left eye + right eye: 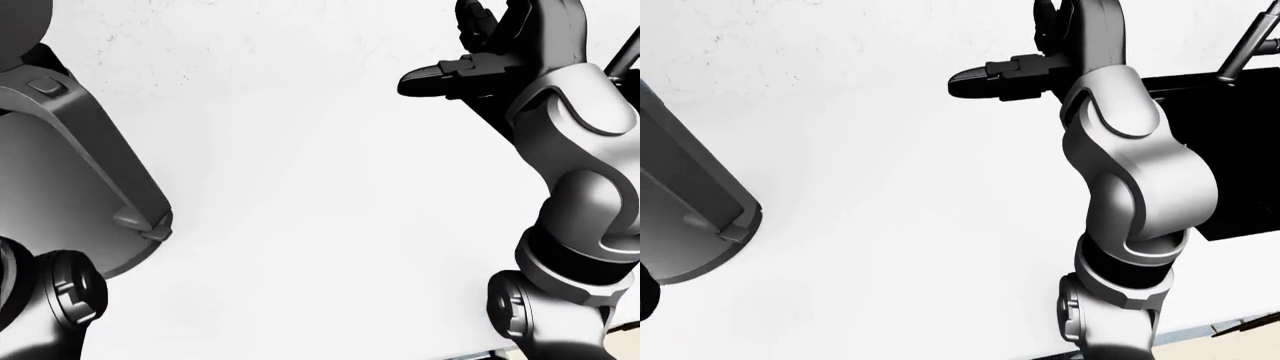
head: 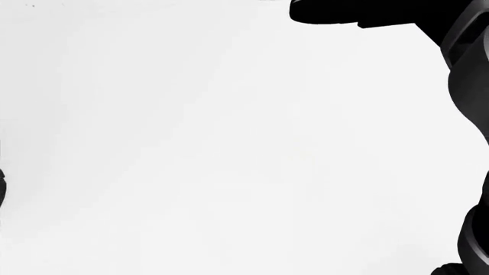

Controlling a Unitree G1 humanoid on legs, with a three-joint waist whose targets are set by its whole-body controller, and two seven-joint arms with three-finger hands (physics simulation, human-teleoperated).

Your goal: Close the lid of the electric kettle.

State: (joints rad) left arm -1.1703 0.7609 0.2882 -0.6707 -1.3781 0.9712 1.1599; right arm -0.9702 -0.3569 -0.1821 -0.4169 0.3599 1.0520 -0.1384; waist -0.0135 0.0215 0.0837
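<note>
A grey kettle (image 1: pixel 70 172) fills the left edge of the left-eye view; it also shows in the right-eye view (image 1: pixel 685 217). Only its side, a small button and a lip near the base show, and I cannot tell how the lid stands. My right hand (image 1: pixel 470 52) is raised at the upper right, far to the right of the kettle, with its fingers spread and empty. One finger (image 1: pixel 430 79) sticks out to the left. My left arm (image 1: pixel 55 296) shows only as a joint at the bottom left; its hand is out of view.
A white counter (image 1: pixel 320 187) spans all views. A black sink (image 1: pixel 1220 157) lies behind my right arm in the right-eye view, with a faucet (image 1: pixel 1245 49) at the top right. The counter's edge (image 1: pixel 1200 330) runs along the bottom right.
</note>
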